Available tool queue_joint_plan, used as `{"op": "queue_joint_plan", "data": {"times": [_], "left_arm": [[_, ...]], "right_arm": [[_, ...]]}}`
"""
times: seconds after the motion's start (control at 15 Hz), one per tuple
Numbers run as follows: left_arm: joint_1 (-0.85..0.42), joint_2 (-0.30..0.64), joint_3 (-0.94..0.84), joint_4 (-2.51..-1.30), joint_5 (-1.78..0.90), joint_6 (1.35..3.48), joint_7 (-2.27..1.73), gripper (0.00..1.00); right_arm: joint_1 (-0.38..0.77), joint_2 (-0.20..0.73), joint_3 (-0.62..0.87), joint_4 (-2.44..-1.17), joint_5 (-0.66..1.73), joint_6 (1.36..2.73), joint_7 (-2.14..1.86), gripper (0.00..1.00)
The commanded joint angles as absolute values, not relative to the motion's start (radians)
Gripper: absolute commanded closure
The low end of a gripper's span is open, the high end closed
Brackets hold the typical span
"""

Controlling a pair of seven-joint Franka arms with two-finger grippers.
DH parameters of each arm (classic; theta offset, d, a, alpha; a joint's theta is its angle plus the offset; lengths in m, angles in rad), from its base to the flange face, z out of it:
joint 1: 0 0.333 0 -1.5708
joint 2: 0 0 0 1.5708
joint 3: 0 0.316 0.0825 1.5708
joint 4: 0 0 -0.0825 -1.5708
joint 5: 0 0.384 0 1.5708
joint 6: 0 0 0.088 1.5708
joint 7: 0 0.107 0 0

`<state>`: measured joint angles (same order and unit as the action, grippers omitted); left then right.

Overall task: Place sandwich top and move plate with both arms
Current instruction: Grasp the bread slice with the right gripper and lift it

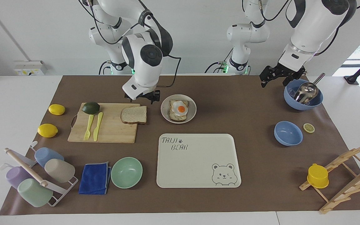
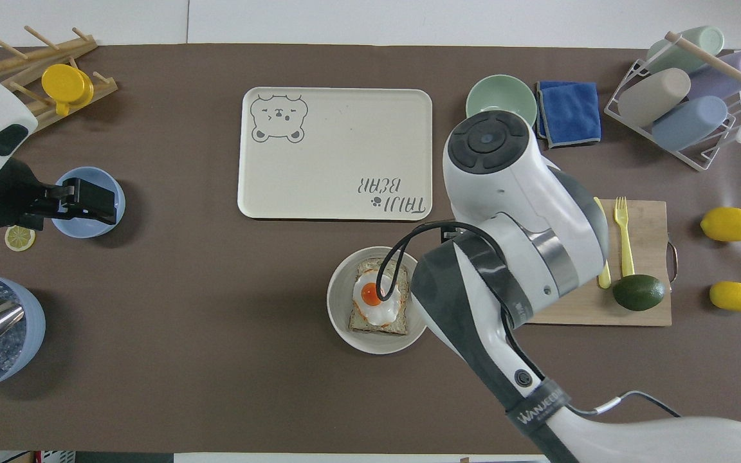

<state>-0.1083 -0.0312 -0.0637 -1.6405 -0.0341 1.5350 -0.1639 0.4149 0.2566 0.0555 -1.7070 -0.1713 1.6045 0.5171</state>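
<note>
The right gripper, jaws spread and empty, is hovering above the sandwich top lying on the cutting board beside the plate. Reaching is underway; descending and gripping comes next. The left gripper is waiting, open.

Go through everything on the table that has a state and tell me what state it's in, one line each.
sandwich top: lying flat on the cutting board, not gripped
plate: on the mat, holding the egg toast
tray: nothing on it
right gripper: open, over the board's edge by the sandwich top
left gripper: open, waiting near the small empty blue bowl
mint bowl: upright
</note>
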Motion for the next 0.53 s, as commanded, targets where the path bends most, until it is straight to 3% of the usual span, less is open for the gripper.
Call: {"op": "queue_joint_plan", "data": {"times": [0.0, 0.2, 0.33, 0.47], "left_arm": [[-0.094, -0.052, -0.071, -1.657, -0.040, 1.539, -0.158, 0.00], [-0.094, -0.052, -0.071, -1.657, -0.040, 1.539, -0.160, 0.00], [-0.094, -0.052, -0.071, -1.657, -0.040, 1.539, -0.160, 0.00], [-0.094, -0.052, -0.071, -1.657, -0.040, 1.539, -0.160, 0.00]], "right_arm": [[0.469, 0.357, 0.052, -1.710, -0.285, 1.618, 0.609, 0.00], [0.477, 0.382, 0.054, -1.748, -0.305, 1.687, 0.647, 0.00], [0.472, 0.361, 0.055, -1.836, -0.302, 1.790, 0.653, 0.15], [0.462, 0.354, 0.055, -1.874, -0.299, 1.821, 0.655, 0.21]]}}
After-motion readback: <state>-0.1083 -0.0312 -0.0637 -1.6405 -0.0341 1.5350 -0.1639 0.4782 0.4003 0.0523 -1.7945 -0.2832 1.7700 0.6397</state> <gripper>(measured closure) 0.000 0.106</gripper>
